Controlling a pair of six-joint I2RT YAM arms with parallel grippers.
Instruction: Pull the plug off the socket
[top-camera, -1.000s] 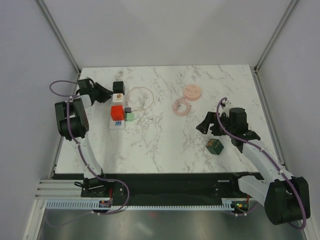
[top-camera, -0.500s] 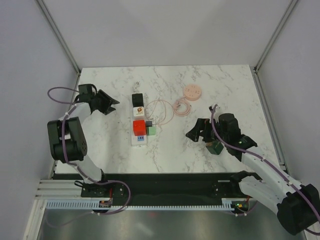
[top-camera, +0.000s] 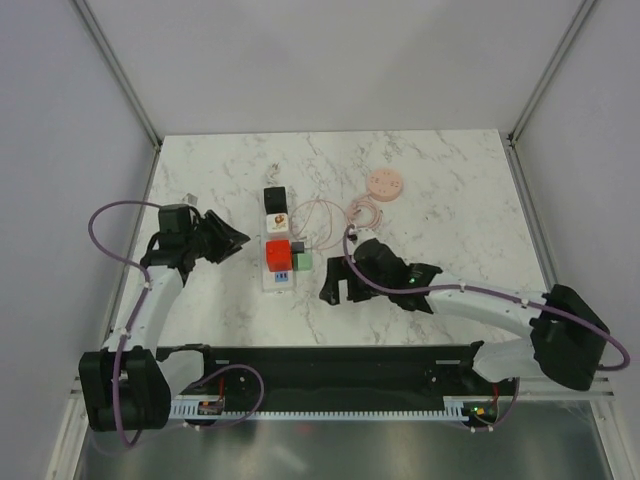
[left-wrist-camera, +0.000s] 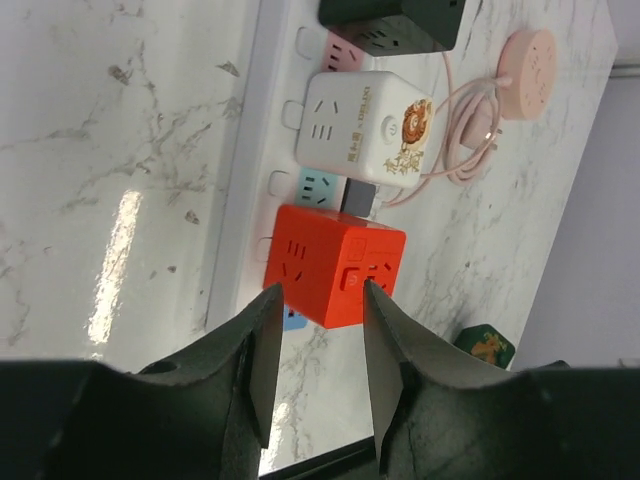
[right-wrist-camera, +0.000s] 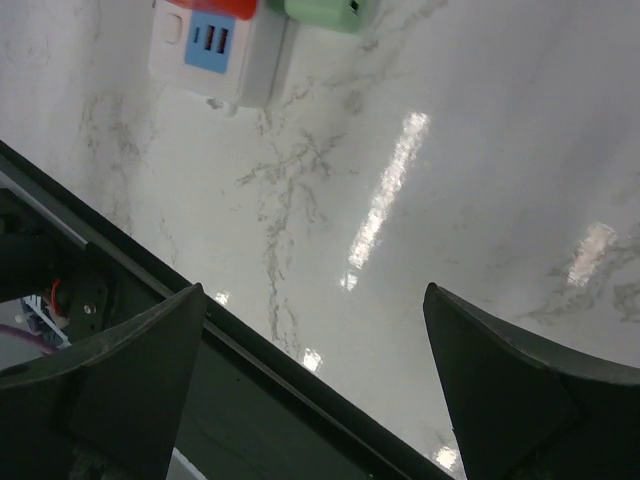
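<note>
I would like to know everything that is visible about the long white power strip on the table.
The power strip is a long white bar, plastic by its look, lying flat on the marble table, left of centre. Pink, teal and blue outlets show, with small white buttons beside them. A black cube, a white cube and a red cube are plugged on top. The left gripper is beside it, apart.

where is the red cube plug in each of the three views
Top external: red cube plug left of centre, on the socket.
Left wrist: red cube plug at centre, just above the two dark jaws.
Right wrist: red cube plug only a sliver at the top edge, left.
Shared landmark: the socket's blue outlet end beside it.
</note>
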